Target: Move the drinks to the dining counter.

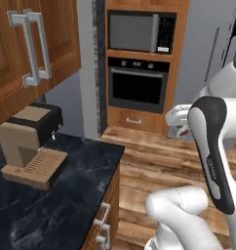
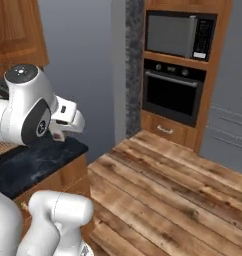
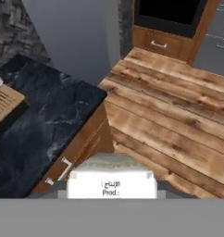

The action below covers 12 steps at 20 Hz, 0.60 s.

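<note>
**A:** Hand view, a simulated kitchen: a wide plank floor runs back to the wall oven, and a black marble-look counter over wooden cabinets juts in from the left. Which is it, hob counter or dining counter?

**B:** Can't tell from here. It carries the tan-and-black coffee machine, seen in the left base view standing well back from the counter's end; the microwave sits above the oven.

**A:** And the arm?

**B:** Raised clear of the counter, the gripper hanging in front of the counter's far end in the right base view.

**A:** Holding what?

**B:** The white carton, small dark print on its face, sits pinched at the bottom of the hand view where the fingers would be. The jaws are partly closed, set to the carton's width; the pads themselves are hidden behind it.

**A:** So which step?

**B:** By my reading, the carry: one drink in the air, no bottle in sight. The next move calls for reaching the dining counter, then lowering the carton upright onto the slab before letting go.
</note>
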{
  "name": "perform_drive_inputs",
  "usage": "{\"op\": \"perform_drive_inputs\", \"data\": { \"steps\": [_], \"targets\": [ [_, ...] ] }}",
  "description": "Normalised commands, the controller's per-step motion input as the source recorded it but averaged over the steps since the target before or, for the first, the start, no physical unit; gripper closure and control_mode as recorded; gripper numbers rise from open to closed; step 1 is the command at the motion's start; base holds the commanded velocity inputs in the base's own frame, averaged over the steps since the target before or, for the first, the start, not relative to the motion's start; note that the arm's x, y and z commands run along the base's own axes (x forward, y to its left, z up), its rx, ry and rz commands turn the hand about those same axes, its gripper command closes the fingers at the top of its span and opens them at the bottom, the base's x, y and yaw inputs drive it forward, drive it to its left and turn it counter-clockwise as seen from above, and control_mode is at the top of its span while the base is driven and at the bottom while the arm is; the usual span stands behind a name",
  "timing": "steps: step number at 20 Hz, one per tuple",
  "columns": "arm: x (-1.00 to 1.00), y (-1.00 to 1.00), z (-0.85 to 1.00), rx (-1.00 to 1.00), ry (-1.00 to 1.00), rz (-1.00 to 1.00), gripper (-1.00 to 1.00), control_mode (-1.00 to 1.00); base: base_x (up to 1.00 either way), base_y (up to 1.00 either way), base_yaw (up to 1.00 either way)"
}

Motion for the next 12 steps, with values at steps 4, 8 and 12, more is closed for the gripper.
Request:
{"op": "perform_drive_inputs", "data": {
  "steps": [4,8,12],
  "targets": [
    [0.0,0.0,0.0,0.0,0.0,0.0,1.0,1.0,0.0,0.0,-1.0],
    [0.0,0.0,0.0,0.0,0.0,0.0,1.0,1.0,0.0,0.0,-1.0],
    [0.0,0.0,0.0,0.0,0.0,0.0,1.0,1.0,0.0,-0.01,-0.99]
  ]
}}
